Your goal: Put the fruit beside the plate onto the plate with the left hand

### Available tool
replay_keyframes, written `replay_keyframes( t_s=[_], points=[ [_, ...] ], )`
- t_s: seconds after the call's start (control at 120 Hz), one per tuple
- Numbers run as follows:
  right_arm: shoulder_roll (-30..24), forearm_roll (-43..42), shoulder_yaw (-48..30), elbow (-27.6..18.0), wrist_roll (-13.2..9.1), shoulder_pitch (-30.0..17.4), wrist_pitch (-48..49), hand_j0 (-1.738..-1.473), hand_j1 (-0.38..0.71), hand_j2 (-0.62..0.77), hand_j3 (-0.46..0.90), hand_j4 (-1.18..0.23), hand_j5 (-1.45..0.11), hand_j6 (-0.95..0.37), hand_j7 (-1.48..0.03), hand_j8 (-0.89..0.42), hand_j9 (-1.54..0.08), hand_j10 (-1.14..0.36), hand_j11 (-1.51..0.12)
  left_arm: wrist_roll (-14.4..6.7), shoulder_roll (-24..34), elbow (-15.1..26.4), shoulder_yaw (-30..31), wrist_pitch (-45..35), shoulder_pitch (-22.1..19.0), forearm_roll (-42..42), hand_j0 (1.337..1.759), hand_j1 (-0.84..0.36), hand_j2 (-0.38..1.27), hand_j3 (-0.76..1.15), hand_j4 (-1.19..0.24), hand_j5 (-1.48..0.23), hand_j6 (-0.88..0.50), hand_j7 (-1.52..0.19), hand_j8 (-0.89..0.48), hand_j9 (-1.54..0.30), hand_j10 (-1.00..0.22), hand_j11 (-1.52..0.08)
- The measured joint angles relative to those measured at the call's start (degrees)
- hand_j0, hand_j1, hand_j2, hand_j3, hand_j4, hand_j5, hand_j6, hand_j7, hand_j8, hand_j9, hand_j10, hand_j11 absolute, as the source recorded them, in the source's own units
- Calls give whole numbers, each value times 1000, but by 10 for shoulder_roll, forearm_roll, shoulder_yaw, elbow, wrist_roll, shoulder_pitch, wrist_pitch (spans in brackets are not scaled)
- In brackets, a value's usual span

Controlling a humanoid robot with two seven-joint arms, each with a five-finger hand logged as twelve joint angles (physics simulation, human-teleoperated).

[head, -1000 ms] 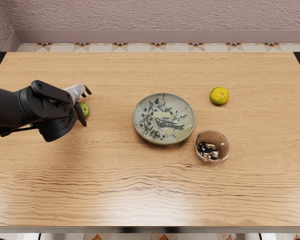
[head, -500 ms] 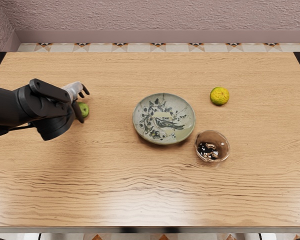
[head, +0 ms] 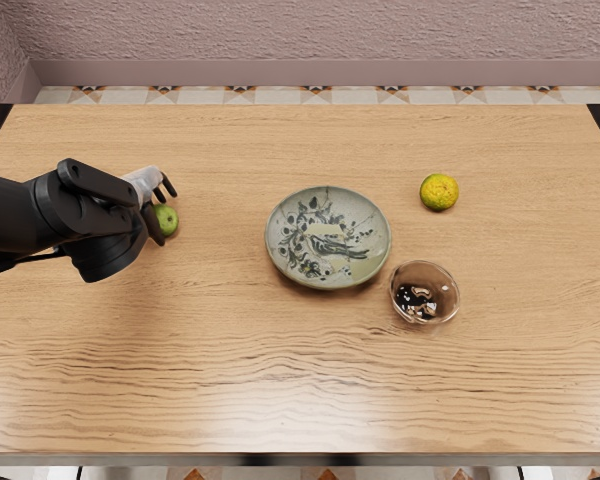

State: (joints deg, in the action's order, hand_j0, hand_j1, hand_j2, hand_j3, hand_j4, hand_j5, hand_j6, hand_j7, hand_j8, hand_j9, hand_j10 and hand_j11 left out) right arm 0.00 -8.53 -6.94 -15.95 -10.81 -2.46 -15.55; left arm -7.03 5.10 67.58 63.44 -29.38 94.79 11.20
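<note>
**Left hand beside a small green fruit, fingers loose around it**

The counter (head: 280, 380) is a pale wood slab with long wavy grain and a square front edge. Toward its left edge sits the green fruit (head: 167, 219), small, round and smooth, resting on the wood. The left hand (head: 108, 238) is bulky, matte black and blocky at the knuckles, and its arm enters across the counter's left edge. Its fingers (head: 152, 181), grey with dark tips, are loosely spread just behind the fruit. A strip of wood shows between them and the fruit. The dark thumb lies against the fruit's left side, and the fingers have not closed on it.

The plate (head: 372, 214) lies flat near the counter's middle, well apart from the green fruit. It is a round, glazed, grey-green ceramic dish with a dark painted bird-and-leaf pattern and a thin raised rim, and it carries nothing.

Toward the right edge sits a yellow fruit (head: 439, 192), round with a pebbled skin. Nearer the front, just beside the plate's right rim, stands a small clear glass bowl (head: 453, 290) holding dark bits.

Bare wood runs between the green fruit and the plate, and the strip of counter in front of the plate and bowl is open.
</note>
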Motion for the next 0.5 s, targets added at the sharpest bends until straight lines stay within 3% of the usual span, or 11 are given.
replay_keyframes(
  t_s=[0.5],
  points=[
    [0,0,0,0,0,0,0,-1658,-349,0,0,0,0,0,0,0,0,0,0,0,-1,5,-1,0,2,1,1658,-171,96,0,-439,-572,-439,-571,-439,-571,-439,-571]
  ],
)
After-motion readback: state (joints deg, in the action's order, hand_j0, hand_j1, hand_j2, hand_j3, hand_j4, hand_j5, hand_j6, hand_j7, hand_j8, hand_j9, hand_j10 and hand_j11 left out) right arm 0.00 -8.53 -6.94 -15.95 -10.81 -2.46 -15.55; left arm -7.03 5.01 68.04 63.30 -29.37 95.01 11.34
